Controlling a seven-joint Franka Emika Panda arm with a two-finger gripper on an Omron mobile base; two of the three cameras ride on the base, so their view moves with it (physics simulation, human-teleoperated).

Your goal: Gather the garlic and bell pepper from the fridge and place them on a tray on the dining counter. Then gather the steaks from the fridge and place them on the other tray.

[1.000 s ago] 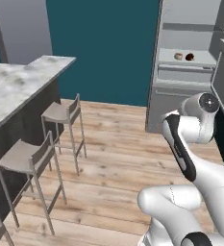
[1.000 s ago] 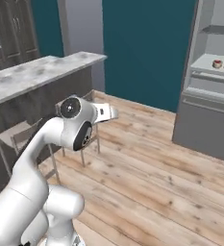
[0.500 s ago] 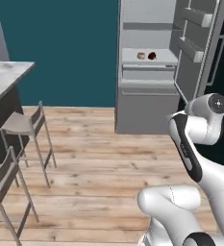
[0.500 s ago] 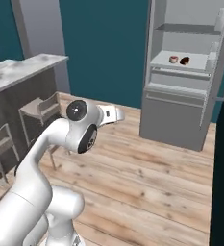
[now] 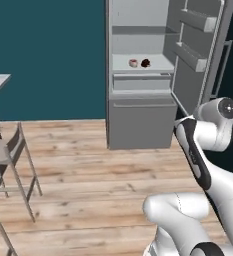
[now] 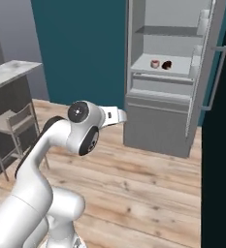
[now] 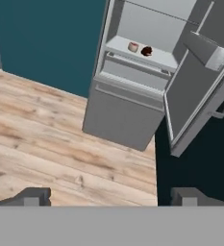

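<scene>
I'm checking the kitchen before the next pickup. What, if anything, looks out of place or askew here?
Nothing stands out. The fridge stands with its door swung wide, and the two steaks sit side by side on a shelf inside. The wooden floor shows no spill, and the stool stands upright.

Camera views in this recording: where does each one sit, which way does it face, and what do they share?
Left base view: behind the arm on its left, facing the open fridge; the white arm rises at lower right, a stool at left.
Right base view: behind on the right, facing the same fridge; the arm rises at lower left, the dining counter at left.
Hand view: on the hand, looking down over the wood floor at the fridge; the open gripper shows its two fingertips.
Shared: all show the two steaks on the fridge shelf.
</scene>
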